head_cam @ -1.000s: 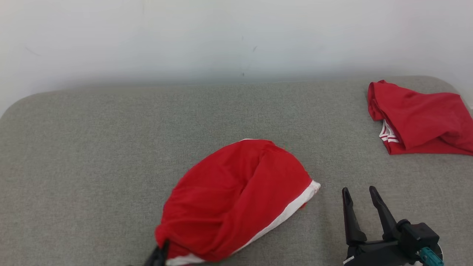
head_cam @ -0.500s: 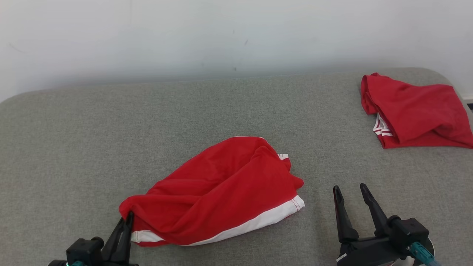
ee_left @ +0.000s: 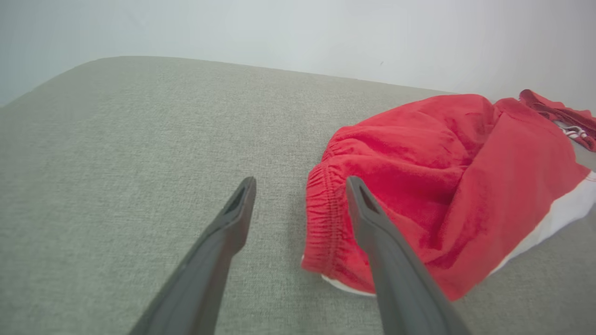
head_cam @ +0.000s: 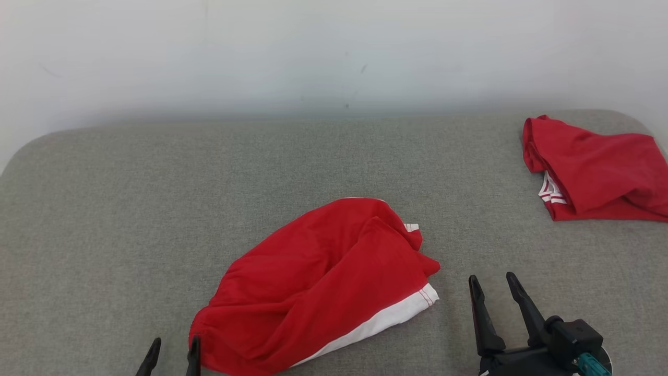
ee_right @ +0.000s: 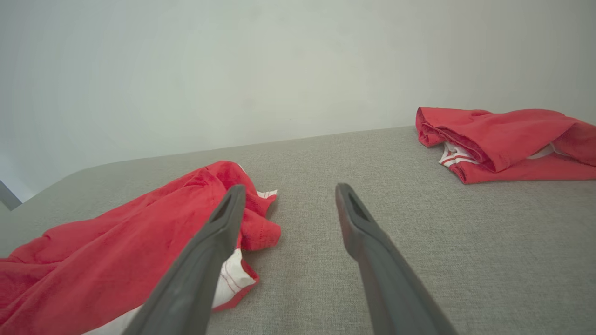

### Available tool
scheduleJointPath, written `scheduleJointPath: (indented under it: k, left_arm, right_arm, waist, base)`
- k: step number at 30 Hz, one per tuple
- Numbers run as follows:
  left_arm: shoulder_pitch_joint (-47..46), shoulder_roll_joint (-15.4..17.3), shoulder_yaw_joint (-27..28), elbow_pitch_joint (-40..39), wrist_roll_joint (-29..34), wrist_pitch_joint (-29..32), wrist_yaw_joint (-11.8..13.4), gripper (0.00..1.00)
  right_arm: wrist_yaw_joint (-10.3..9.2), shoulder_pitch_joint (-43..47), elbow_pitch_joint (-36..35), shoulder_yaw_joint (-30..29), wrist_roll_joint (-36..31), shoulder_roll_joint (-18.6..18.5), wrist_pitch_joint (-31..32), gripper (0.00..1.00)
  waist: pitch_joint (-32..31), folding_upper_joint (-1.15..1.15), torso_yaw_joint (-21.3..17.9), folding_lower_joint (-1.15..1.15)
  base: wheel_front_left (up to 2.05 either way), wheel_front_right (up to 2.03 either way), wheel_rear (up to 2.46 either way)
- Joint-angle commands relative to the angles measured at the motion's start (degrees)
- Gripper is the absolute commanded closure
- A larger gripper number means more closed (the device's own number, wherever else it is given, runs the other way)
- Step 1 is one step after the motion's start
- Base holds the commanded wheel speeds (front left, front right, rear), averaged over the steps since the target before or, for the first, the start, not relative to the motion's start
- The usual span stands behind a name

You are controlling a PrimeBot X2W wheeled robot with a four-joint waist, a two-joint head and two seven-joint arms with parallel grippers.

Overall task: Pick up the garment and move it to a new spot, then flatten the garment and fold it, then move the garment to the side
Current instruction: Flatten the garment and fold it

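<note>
A crumpled red garment point(head_cam: 318, 284) with a white band lies on the grey cushioned surface point(head_cam: 130, 209), near the front centre. Its elastic waistband end point(ee_left: 321, 218) faces my left gripper point(head_cam: 172, 350), whose open fingers stand just left of that end, with nothing between them. In the left wrist view the same gripper point(ee_left: 300, 186) has its right finger in front of the red cloth. My right gripper point(head_cam: 490, 282) stands open to the garment's right, apart from it; in its own wrist view point(ee_right: 286, 193) the garment point(ee_right: 116, 251) lies at the lower left.
A second red garment point(head_cam: 595, 169) with white stripes lies bunched at the far right of the surface, also seen as a red heap point(ee_right: 503, 139) in the right wrist view. A pale wall point(head_cam: 334, 52) rises behind the surface's rounded back edge.
My left gripper was shut on the garment's waistband end and has let it go, opening beside it. The garment has settled crumpled on the surface. The right gripper stays open in place.
</note>
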Motion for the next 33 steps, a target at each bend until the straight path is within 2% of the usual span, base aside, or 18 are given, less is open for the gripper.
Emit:
scheduleJointPath:
  k: [1,7,12,16,24,33]
  left_arm:
    - [2.8,-1.0,1.3,-2.4,0.8,-0.2,0.1,0.00]
    - [7.6,-2.3,2.9,-4.6,1.4,-0.2,0.1,0.00]
    - [8.0,-1.7,0.8,-2.9,2.3,-0.2,0.1,0.00]
    - [5.9,-0.8,-1.8,0.5,3.1,-0.2,0.1,0.00]
    - [2.0,1.8,-2.5,6.5,2.3,-0.2,0.1,0.00]
    - [-3.2,5.7,-9.2,10.7,2.0,-0.2,0.1,0.00]
  right_arm:
    - [-0.16,1.1,-0.3,0.3,0.4,0.1,-0.3,0.00]
    - [-0.16,2.5,0.2,1.0,1.0,-0.8,-0.3,0.00]
    - [-0.16,3.4,0.5,0.9,1.3,-0.9,-0.3,0.00]
    - [-0.16,3.3,0.7,1.3,1.5,-0.7,-0.3,0.00]
    - [-0.16,2.1,2.0,3.4,1.6,-1.7,-0.3,0.00]
    - [-0.16,1.1,2.7,4.3,1.6,-2.3,-0.3,0.00]
  waist:
    - [-0.3,0.00,0.3,0.00]
    - [-0.6,0.00,1.3,0.00]
    - [-0.9,0.00,1.9,0.00]
    - [-1.1,0.00,1.7,0.00]
    - [-0.7,0.00,0.6,0.00]
    - [0.4,0.00,0.1,0.00]
  base:
    - [0.00,0.00,0.00]
    - [0.00,0.00,0.00]
    - [0.00,0.00,0.00]
    - [0.00,0.00,0.00]
    - [0.00,0.00,0.00]
    - [0.00,0.00,0.00]
